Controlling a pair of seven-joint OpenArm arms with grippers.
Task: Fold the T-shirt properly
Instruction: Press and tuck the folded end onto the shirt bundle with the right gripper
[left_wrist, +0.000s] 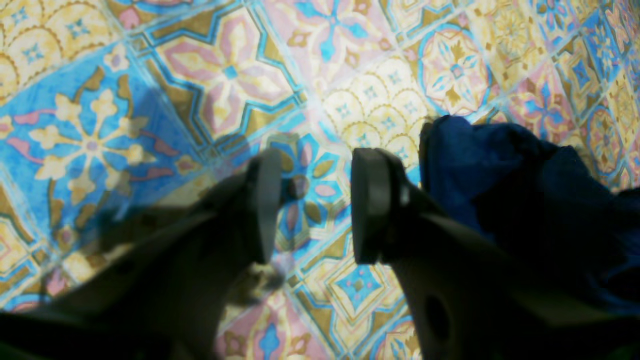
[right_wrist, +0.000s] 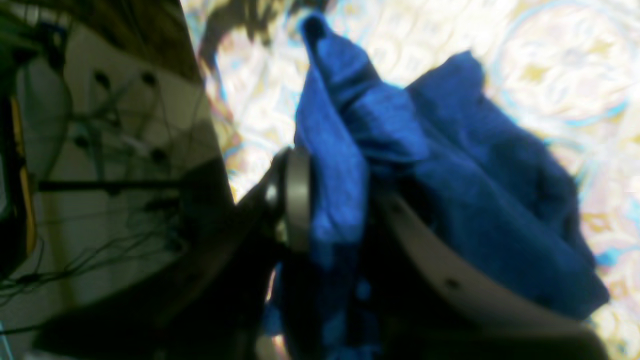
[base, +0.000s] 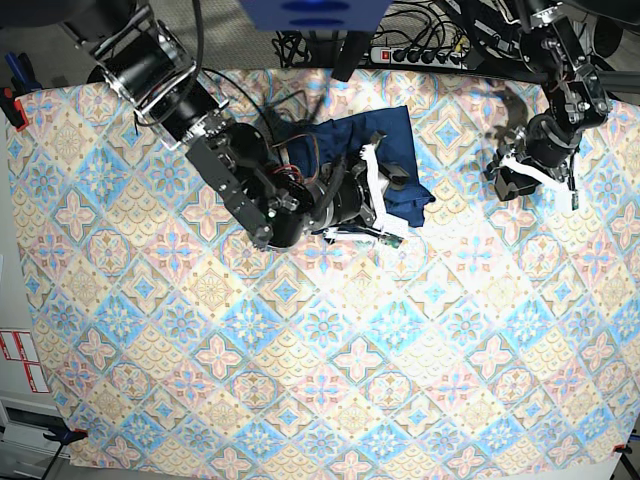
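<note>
**Right arm holds the bunched shirt while the left waits empty**

The T-shirt (base: 398, 160) lies crumpled in a dark blue heap near the far edge of the tablecloth (base: 300, 400), a little right of centre in the base view. The right gripper (right_wrist: 330, 200) is clamped on a fold of the fabric; its wrist view shows blue cloth pinched between the two fingers and the rest of the garment spilling away over the pattern. The left gripper (left_wrist: 310, 200) hovers with its jaws apart and nothing between them, only patterned cloth showing in the gap. In its own view an edge of the shirt lies just to one side of it; in the base view it sits well apart from the heap, toward the table's right side.

The work appears to be at an early stage: the shirt is not yet spread flat, and no tidy fold can be seen. The next move likely calls for the right gripper to lay its fold down and open, while the left gripper stays away from the shirt.

Room is generous. The near half of the tablecloth lies open, while the far edge, with its cables and a power strip (base: 415, 52), sits close behind the shirt.
</note>
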